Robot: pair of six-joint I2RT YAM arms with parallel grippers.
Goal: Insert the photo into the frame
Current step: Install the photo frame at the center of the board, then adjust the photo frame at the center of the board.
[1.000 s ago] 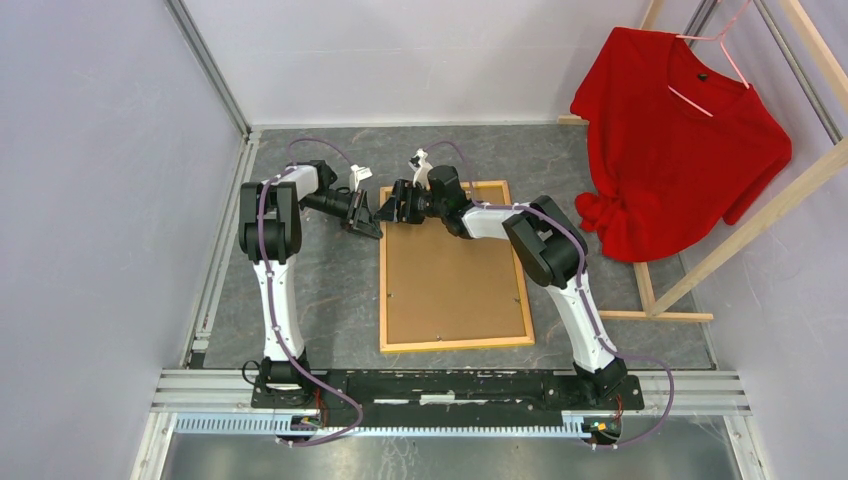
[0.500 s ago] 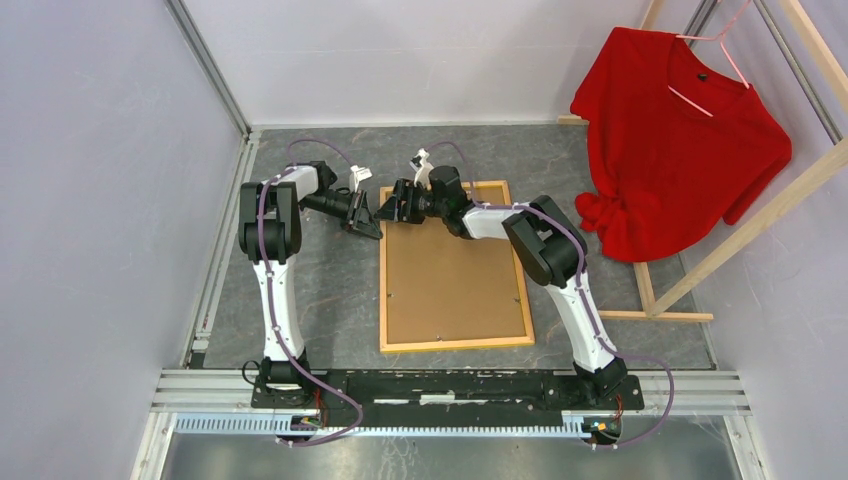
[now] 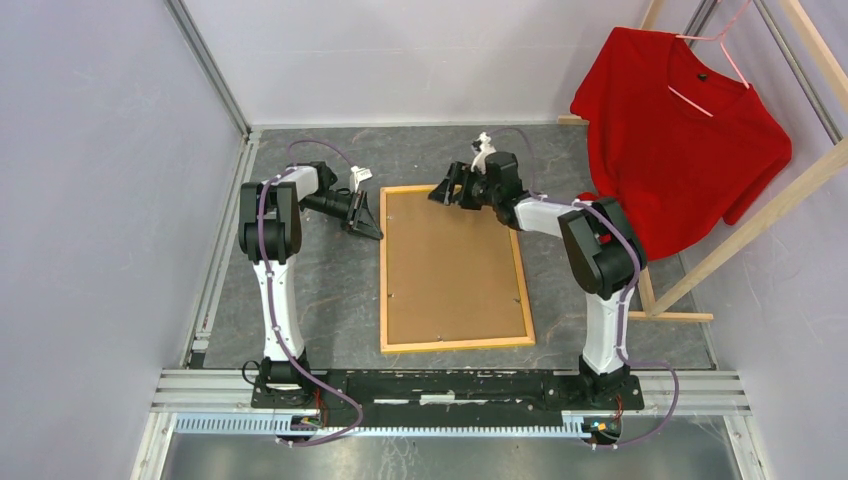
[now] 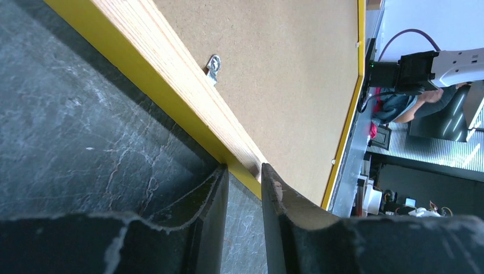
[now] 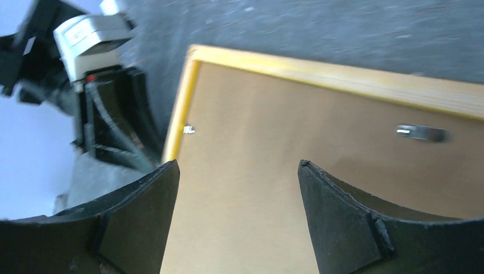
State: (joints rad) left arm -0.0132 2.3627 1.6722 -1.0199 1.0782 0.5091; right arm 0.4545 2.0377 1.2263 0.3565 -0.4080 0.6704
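The frame (image 3: 455, 343) lies face down on the dark table, its light wood back up and a yellow side showing. A brown backing board (image 3: 450, 270) fills it. My left gripper (image 3: 370, 225) sits low at the frame's far left corner. In the left wrist view its narrow jaws (image 4: 245, 168) straddle the frame's rail (image 4: 171, 74), one tip at the yellow outer side, the other over the wood. My right gripper (image 3: 445, 193) hovers open over the board near the far rail (image 5: 342, 77), with nothing between its fingers (image 5: 238, 171). The photo is out of view.
A red shirt (image 3: 680, 140) hangs on a wooden rack (image 3: 700, 270) at the right. Small metal clips (image 4: 213, 67) (image 5: 421, 132) sit on the frame's back. Pale walls close the left and far sides. An aluminium rail (image 3: 450, 385) runs along the near edge.
My right arm has swung right, from the frame's far left corner beside the left gripper to over the far rail, its jaws a little wider. The left gripper and frame stay put.
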